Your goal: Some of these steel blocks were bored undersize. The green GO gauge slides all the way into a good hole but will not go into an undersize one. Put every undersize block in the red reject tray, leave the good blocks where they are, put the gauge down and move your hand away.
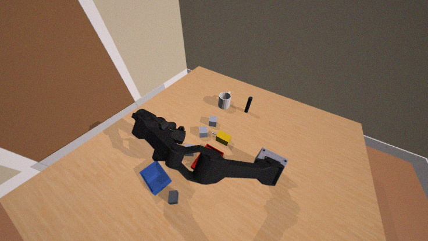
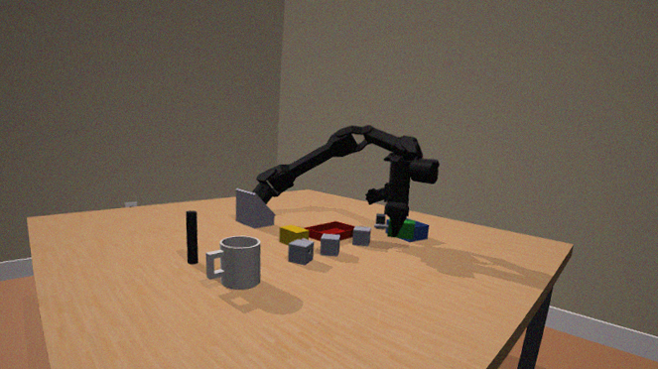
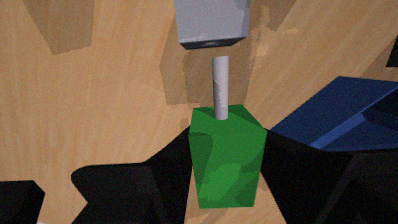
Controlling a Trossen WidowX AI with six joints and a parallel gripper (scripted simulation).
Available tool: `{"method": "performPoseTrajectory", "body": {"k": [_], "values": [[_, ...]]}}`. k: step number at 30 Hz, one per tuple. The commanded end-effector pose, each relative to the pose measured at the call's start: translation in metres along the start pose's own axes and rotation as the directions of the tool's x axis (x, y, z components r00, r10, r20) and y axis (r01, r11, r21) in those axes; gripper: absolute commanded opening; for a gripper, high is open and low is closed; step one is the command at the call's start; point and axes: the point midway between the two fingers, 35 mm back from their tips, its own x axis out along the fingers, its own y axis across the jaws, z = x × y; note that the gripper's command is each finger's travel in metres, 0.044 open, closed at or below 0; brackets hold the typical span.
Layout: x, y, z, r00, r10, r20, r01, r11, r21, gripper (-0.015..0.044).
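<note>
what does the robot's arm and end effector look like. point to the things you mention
The arm (image 1: 239, 168) (image 2: 315, 159) is matte black, with slim links and bulkier, rounded joints; one section splits around an opening. The end effector (image 2: 396, 234) (image 3: 218, 127) is black too, with angular fingers tapering toward the tips. No cables or markings are discernible.

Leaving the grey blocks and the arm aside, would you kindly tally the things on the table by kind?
Trays: 2 (red tray, blue tray)
Gauges with pins: 2 (green gauge, yellow gauge)
Mugs: 1 (grey mug)
Upright cylinders: 1 (black cylinder)
Total: 6
</note>
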Motion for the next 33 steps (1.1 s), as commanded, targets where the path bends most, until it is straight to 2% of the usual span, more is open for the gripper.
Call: {"method": "performPoseTrajectory", "body": {"k": [1, 13, 33], "values": [[0.004, 0.002, -0.001, 1.0, 0.004, -0.006, -0.004, 1.0, 0.006, 0.0], [0.023, 0.004, -0.004, 1.0, 0.004, -0.007, -0.004, 1.0, 0.005, 0.0], [0.027, 0.003, 0.004, 1.0, 0.004, -0.014, -0.003, 1.0, 0.006, 0.0]]}}
